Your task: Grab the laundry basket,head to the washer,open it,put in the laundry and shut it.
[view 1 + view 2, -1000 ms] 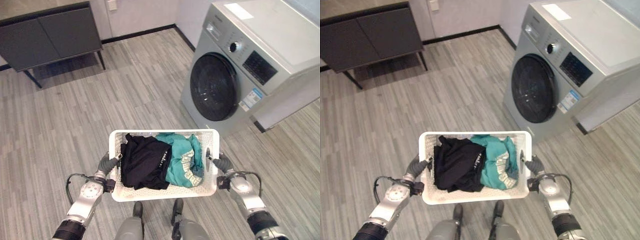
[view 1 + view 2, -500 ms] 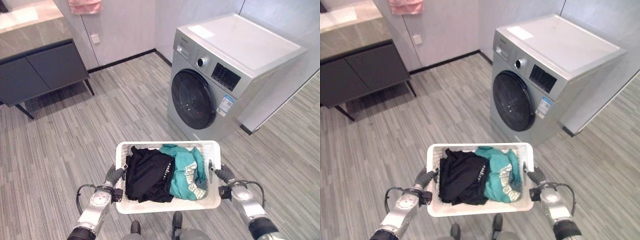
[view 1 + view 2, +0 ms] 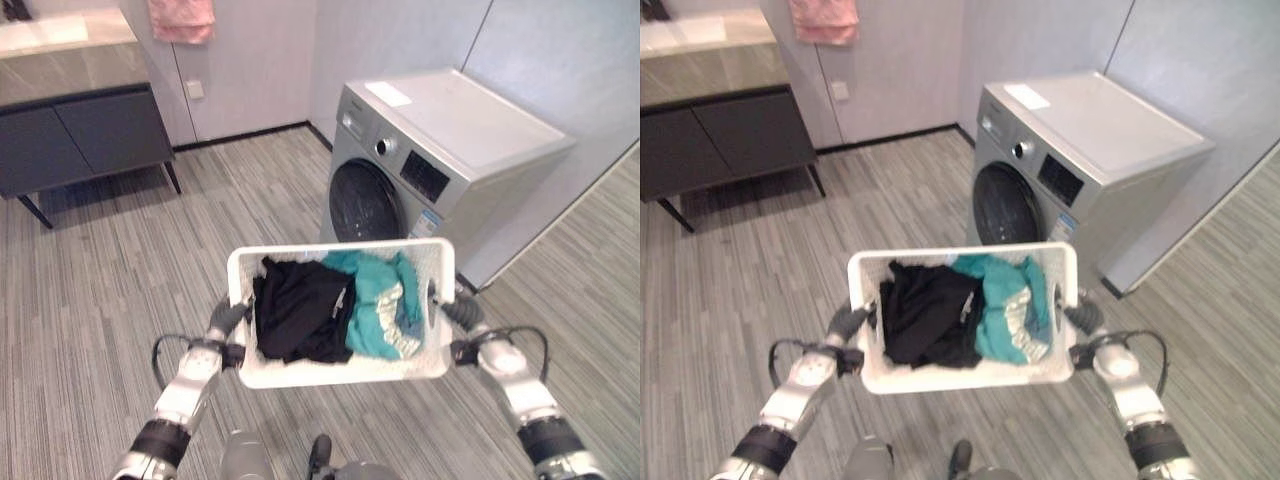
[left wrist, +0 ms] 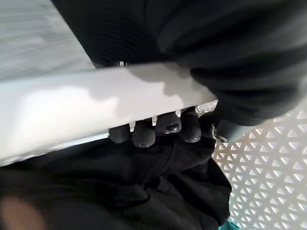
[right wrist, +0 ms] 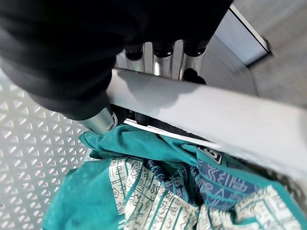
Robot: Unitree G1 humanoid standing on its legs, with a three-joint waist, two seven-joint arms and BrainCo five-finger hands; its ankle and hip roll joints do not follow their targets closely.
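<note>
Before the washer (image 3: 430, 165), laundry basket (image 3: 340, 370) between left robot hand (image 3: 226, 318) and right robot hand (image 3: 462, 312), both curled round its rim.

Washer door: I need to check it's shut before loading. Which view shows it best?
Left eye view: the washer door shows closed, above the basket rim. The right eye view shows the same; the wrist views show basket and laundry.

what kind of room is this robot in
Most likely a home laundry or bathroom area. A front-loading washing machine stands against the wall, a dark vanity-style cabinet with a pink towel hanging above it sits to the left, and the robot carries a white laundry basket of clothes.
</note>
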